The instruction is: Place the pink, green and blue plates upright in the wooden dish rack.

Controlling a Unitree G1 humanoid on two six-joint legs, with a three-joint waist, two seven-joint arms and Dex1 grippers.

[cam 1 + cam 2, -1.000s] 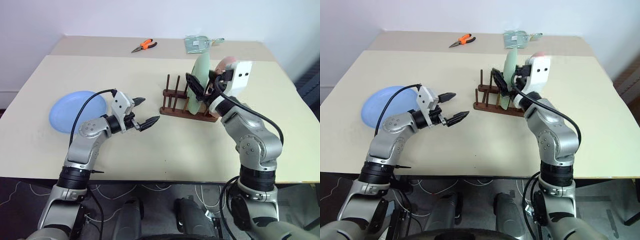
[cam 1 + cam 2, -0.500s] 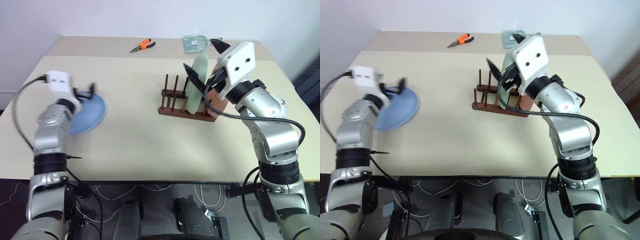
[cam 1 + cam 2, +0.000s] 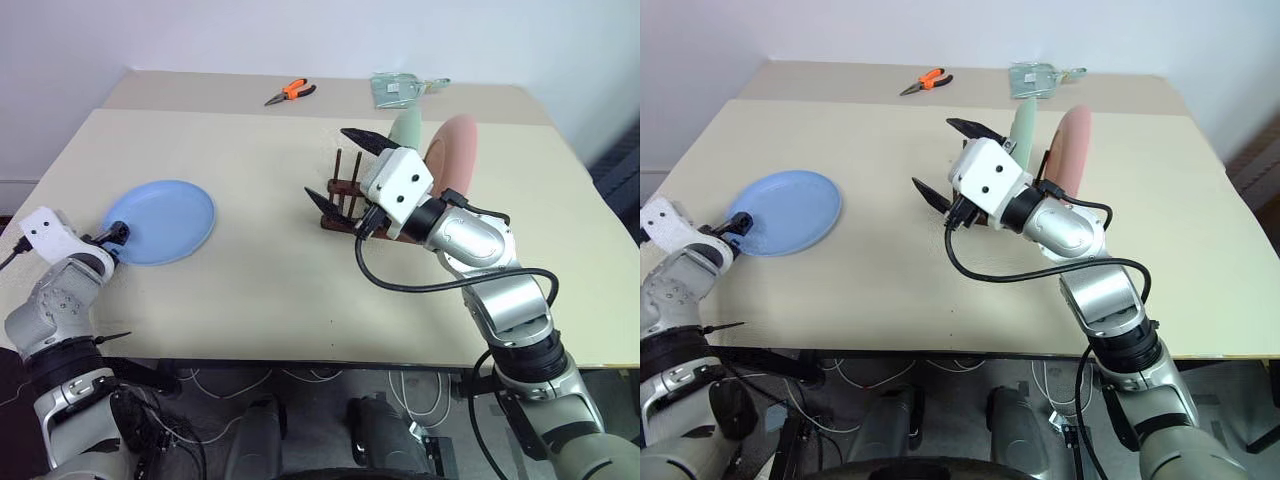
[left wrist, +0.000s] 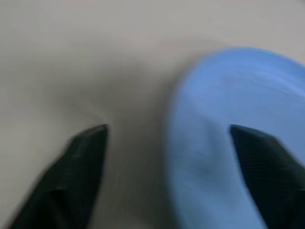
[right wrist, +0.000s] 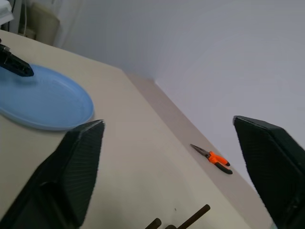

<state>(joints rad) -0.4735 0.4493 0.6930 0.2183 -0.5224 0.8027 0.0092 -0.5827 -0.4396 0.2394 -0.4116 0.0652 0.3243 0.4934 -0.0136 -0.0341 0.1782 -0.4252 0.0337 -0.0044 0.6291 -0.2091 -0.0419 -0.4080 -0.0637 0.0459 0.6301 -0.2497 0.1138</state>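
The blue plate (image 3: pixel 160 222) lies flat on the left of the table. My left gripper (image 3: pixel 108 238) is open at its near left rim; in the left wrist view one finger (image 4: pixel 267 167) is over the blue plate (image 4: pixel 228 114) and the other over bare table. The green plate (image 3: pixel 405 130) and the pink plate (image 3: pixel 452 150) stand upright in the wooden dish rack (image 3: pixel 338 222). My right gripper (image 3: pixel 933 152) is open and holds nothing, raised in front of the rack's left end and pointing left.
Orange pliers (image 3: pixel 290 92) and a clear packet (image 3: pixel 395 88) lie at the back of the table. A wide stretch of bare tabletop (image 3: pixel 260 250) separates the blue plate from the rack.
My left arm swung out to the left and down to the blue plate's rim. My right gripper came away from the green plate, which stays in the rack, and turned leftward.
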